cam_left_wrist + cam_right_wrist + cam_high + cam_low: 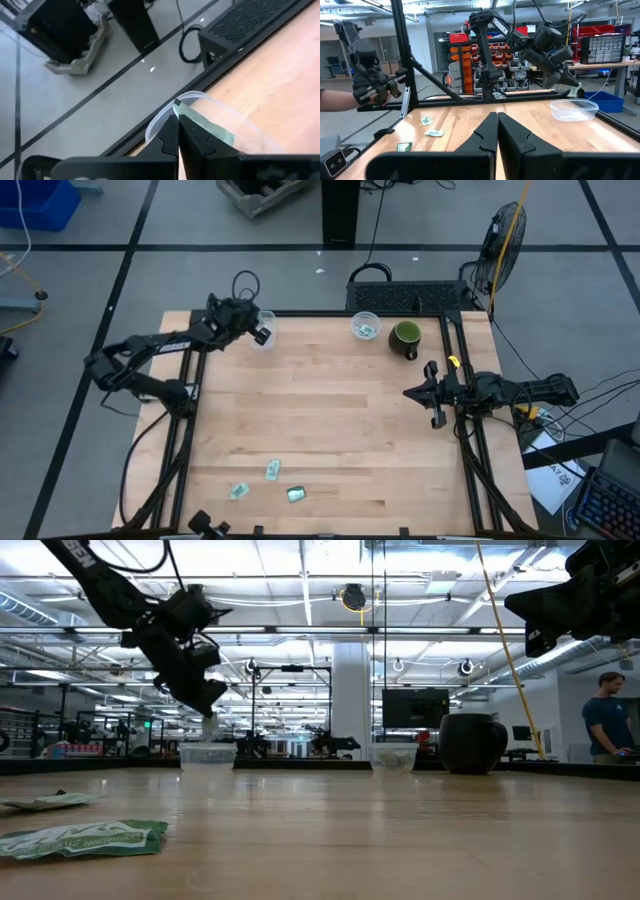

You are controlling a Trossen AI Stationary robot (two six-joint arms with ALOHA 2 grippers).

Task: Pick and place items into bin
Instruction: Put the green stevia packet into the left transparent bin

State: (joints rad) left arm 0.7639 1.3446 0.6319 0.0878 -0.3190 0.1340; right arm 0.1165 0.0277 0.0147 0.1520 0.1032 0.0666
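Mint-green packet (207,125): you have it pinched at its edge between the closed fingers of your left gripper (178,116), so it hangs free and can fall cleanly when you let go.
Clear tub under the left gripper (165,122): it sits directly below the fingertips at the table's far edge; you are holding the packet over its mouth because, by my reading, this is the bin you are filling.
Left gripper height: in the low view it hangs just above the tub rim (207,747), not touching it, which leaves room to open without knocking the tub.
Second clear tub (365,326): farther along the same edge from your left gripper, with something pale green inside.
Dark green mug (405,337): just beyond that second tub, not part of the job.
Right gripper (432,394): clenched on nothing, waiting across the table from your left gripper, clear of the work.
Loose packets (271,471): three lie well away from both grippers near the opposite edge, the darkest one (296,494) among them; they look like your next pickups.
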